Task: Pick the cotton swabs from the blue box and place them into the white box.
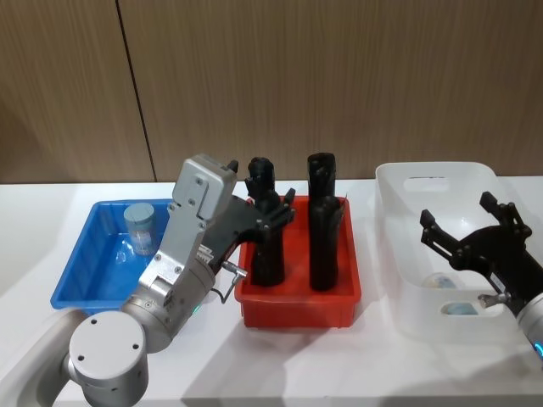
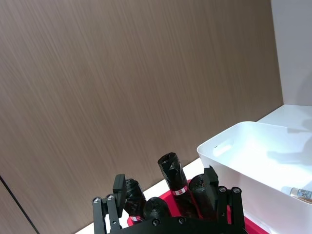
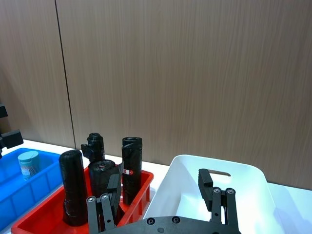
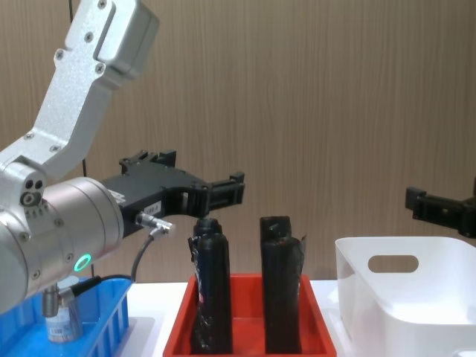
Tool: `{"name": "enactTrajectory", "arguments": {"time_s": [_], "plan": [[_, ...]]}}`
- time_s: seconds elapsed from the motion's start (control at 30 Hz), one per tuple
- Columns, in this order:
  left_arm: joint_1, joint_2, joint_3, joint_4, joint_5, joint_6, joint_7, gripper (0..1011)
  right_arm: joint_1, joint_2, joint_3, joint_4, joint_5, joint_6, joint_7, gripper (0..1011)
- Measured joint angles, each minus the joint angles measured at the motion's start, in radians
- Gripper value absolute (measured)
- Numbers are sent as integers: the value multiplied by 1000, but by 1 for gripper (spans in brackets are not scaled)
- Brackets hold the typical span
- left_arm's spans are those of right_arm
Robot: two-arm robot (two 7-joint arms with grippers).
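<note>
One cotton swab jar (image 1: 140,227) with a pale lid stands upright at the back of the blue box (image 1: 85,284); the chest view shows this jar (image 4: 63,316) low on the left. The white box (image 1: 475,182) on the right holds two more swab jars (image 1: 459,309), lying near its front. My left gripper (image 1: 271,203) hangs open and empty above the red tray, to the right of the blue box. My right gripper (image 1: 462,222) hovers open and empty over the white box. From the right wrist, the white box (image 3: 185,168) lies below the open fingers (image 3: 204,178).
Between the two boxes sits a red tray (image 1: 297,305) with several tall black bottles (image 1: 322,229) standing in it, just under my left gripper. A wood-panelled wall closes off the back. Bare white tabletop (image 1: 339,365) lies in front of the containers.
</note>
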Motion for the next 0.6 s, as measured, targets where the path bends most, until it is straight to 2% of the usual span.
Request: {"name": "enactTrajectory", "arguments": {"time_s": [0.6], "plan": [[0, 0, 0, 0, 0, 0, 2, 1003, 0, 0, 1, 1, 0, 0, 2, 1001]]}}
